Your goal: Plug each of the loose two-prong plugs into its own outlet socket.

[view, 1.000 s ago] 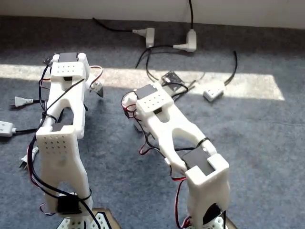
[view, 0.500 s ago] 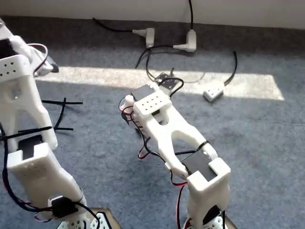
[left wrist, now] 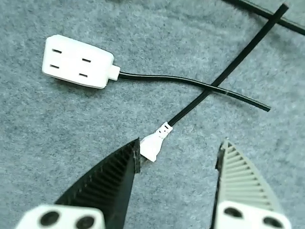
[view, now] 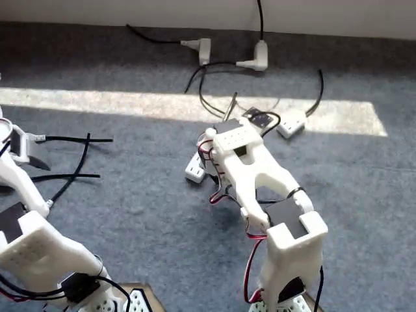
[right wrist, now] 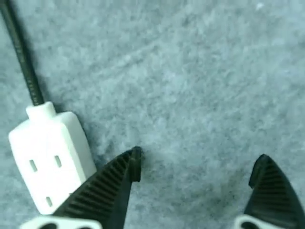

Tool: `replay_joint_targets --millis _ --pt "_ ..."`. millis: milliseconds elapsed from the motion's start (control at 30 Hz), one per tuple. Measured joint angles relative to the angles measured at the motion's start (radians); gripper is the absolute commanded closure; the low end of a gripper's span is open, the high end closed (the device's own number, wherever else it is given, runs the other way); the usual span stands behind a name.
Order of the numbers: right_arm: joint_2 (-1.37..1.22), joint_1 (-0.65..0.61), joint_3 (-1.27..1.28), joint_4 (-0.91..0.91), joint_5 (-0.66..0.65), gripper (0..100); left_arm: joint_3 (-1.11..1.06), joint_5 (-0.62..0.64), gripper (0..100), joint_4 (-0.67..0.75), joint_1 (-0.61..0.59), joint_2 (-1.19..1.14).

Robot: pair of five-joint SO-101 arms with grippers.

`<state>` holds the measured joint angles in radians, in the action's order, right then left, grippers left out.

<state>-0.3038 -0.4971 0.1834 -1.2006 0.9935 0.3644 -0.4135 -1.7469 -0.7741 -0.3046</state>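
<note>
Hovering low over grey carpet, the left gripper has its jaws spread wide and holds nothing. A small white two-prong plug on a black cord lies between the jaws, off centre, just beside the tip of the dark finger. Its prongs cannot be made out. Beyond the fingertips, well apart from the plug, lies a white outlet block with its slots facing up.

The right gripper is also wide open and empty. Another white outlet socket lies just outside one of its jaws.

Judging from this, the task is already partly done. This plug is loose, and the step in hand looks like picking it up. The next move likely calls for the left gripper to centre on the plug body, lower, and close across it with the prong end left free. After that, the prongs would need lining up with a pair of slots. The right gripper could steady a socket meanwhile.
</note>
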Motion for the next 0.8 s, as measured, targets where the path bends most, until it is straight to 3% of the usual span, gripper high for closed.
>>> replay_joint_targets --millis 167,367,800 --pt "0.002 -0.002 0.018 0.026 0.000 65.6 -0.147 -0.173 73 0.018 -0.003 0.003" --pt "0.002 -0.002 0.018 0.028 0.000 65.6 -0.333 -0.414 73 0.152 -0.015 0.003" --pt "0.002 -0.002 0.018 0.031 0.000 65.6 -0.422 -0.810 73 0.244 -0.158 0.003"
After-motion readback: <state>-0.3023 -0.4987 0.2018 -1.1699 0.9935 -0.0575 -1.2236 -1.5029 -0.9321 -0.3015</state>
